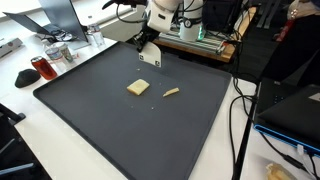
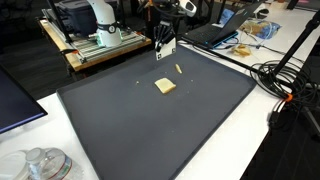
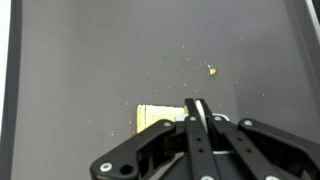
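A square tan piece of food (image 1: 138,88) (image 2: 165,86) lies on the dark grey mat (image 1: 100,120) (image 2: 150,130). A small thin tan scrap (image 1: 171,93) (image 2: 179,68) rests a little apart from it. My gripper (image 1: 150,60) (image 2: 165,52) hangs above the mat's far part, its fingers pressed together with a flat white thing held between them. In the wrist view the gripper (image 3: 197,105) points down just right of the square piece (image 3: 150,117), partly covering it. A small crumb (image 3: 212,70) shows farther up, and fine crumbs dot the mat (image 3: 80,60).
A red can (image 1: 42,68), a glass jar (image 1: 62,52) and a laptop (image 1: 60,15) stand beside the mat. Black cables (image 1: 240,110) (image 2: 290,75) run along one side. A wooden stand (image 2: 100,45) holds the robot's base. A clear container (image 2: 40,165) sits near the camera.
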Motion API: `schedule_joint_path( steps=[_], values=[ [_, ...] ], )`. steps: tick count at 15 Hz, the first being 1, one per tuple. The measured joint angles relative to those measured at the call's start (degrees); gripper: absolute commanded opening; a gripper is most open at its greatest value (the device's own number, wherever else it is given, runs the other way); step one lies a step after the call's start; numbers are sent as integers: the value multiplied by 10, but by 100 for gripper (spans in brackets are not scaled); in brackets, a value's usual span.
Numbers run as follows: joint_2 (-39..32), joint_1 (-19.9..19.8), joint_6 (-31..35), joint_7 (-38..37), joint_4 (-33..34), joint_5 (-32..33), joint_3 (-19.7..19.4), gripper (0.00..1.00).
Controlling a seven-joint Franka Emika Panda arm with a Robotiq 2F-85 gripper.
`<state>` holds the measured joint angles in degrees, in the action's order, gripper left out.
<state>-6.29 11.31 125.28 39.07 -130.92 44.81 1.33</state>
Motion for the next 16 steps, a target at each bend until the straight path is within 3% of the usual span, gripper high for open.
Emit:
schedule_joint_path(
  steps=[3, 6, 16],
  values=[
    [-45, 0, -38, -35, 17, 88, 17, 1],
    [-91, -2, -55, -55, 40, 129, 21, 1],
    [-217, -30, -57, -103, 134, 131, 24, 1]
  ],
)
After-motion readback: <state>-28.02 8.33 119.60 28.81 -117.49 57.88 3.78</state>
